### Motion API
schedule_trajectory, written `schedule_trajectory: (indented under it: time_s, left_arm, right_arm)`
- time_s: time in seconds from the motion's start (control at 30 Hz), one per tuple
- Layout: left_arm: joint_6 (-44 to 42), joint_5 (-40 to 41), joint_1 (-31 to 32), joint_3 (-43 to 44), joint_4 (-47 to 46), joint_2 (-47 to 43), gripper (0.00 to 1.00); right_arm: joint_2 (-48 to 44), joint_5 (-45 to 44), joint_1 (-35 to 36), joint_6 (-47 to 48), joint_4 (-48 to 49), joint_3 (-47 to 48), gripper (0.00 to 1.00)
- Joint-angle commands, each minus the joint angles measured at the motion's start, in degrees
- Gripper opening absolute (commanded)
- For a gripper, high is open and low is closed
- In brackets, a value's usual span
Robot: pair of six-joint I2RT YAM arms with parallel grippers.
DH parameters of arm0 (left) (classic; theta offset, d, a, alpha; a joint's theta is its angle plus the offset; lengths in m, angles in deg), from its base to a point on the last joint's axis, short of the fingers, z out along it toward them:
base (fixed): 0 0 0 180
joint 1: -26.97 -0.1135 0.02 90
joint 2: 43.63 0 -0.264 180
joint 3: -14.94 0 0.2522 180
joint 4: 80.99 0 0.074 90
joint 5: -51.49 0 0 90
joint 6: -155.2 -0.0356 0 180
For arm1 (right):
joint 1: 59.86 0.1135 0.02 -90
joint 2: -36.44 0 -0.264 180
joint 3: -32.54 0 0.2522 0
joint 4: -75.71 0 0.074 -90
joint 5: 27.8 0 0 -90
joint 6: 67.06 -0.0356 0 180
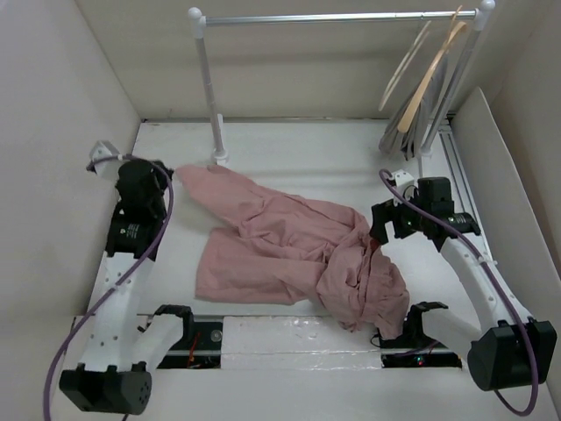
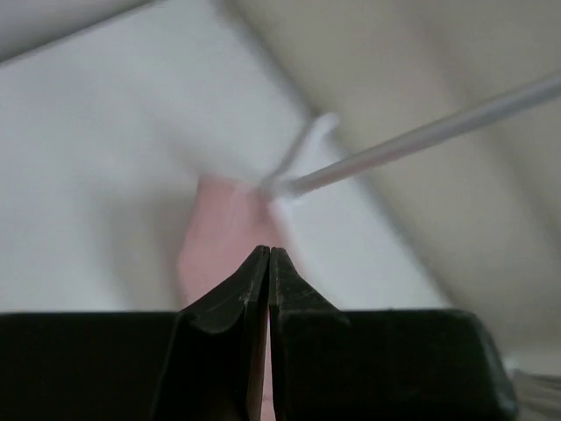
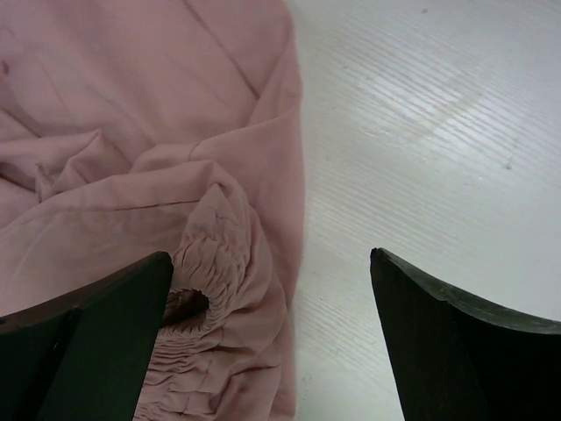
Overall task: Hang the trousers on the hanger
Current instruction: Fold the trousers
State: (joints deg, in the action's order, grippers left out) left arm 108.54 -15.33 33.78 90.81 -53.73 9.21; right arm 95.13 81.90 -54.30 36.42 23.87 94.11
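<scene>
Where the trousers (image 1: 280, 250) lie: on the white table (image 1: 307, 149) in front of the clothes rail (image 1: 337, 17), as a crumpled dusty-pink spread. One leg end reaches close to the foot of the rail's left post (image 1: 210, 88). The bulk is bunched in a heap further from the rail, below its right half.
Hanger (image 1: 392, 81): thin and pale cream, hooked on the rail at its right end, hanging tilted and well apart from the trousers.
Tan wooden hanger (image 1: 429, 74): darker and broader, on the rail just beside the pale one.
My left gripper (image 2: 268, 259): near the foot of the rail's left post, just beside the leg end. Its fingers are pressed tight together with no gap at the tips. My wrist view is blurred. Pink cloth shows just beyond the tips, and I cannot tell whether any of it is caught.
My right gripper (image 3: 272, 256): in front of the rail's right end, at the edge of the bunched heap. Its fingers are spread wide and grip nothing.
Between my right fingers: the gathered waist (image 3: 210, 298) of the trousers, its elastic puckered, lies against one finger, and bare white table lies by the other.
</scene>
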Motion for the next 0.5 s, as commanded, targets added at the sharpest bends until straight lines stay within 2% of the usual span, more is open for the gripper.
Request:
schedule_trajectory:
  time_s: [0.0,0.03,0.07,0.13,0.17,0.23,0.27,0.37,0.43,0.47]
  left_arm:
    - [5.6,-7.7,-9.6,-16.6,2.8,2.6,0.0]
    - [6.1,-10.7,-12.1,-22.9,0.2,2.1,0.0]
    - [6.2,-15.9,-14.3,-25.3,-1.1,1.6,0.0]
    - [4.8,-19.4,-16.5,-27.2,-4.2,1.3,0.0]
    - [3.5,-21.8,-16.5,-26.8,-5.0,2.0,0.12]
    - [1.1,-21.9,-14.5,-23.5,-5.3,3.6,0.38]
    - [0.4,-20.8,-13.9,-22.0,-4.8,5.8,0.55]
    - [-1.3,-20.4,-13.9,-18.0,-4.4,11.6,0.69]
    - [-2.9,-20.6,-13.9,-14.6,-3.7,18.0,0.69]
    - [-3.2,-20.6,-13.9,-13.8,-3.5,18.1,0.7]
  right_arm:
    - [0.0,4.0,2.2,-0.4,3.4,-0.8,1.0]
    - [0.9,4.3,3.2,-0.2,3.4,-0.5,1.0]
    - [1.6,4.4,3.2,-0.1,2.5,-0.2,1.0]
    - [3.5,5.8,3.8,0.9,1.6,1.0,1.0]
    - [3.5,6.4,3.8,1.3,2.0,1.1,1.0]
    - [3.1,8.2,4.3,1.3,2.8,1.1,0.95]
    - [2.9,8.0,4.3,0.9,2.9,1.3,0.92]
    - [2.3,9.0,4.9,-0.3,2.5,2.6,0.82]
    - [1.8,10.2,5.6,-0.2,1.8,3.6,0.84]
    - [1.0,10.1,6.4,0.1,0.7,4.7,0.86]
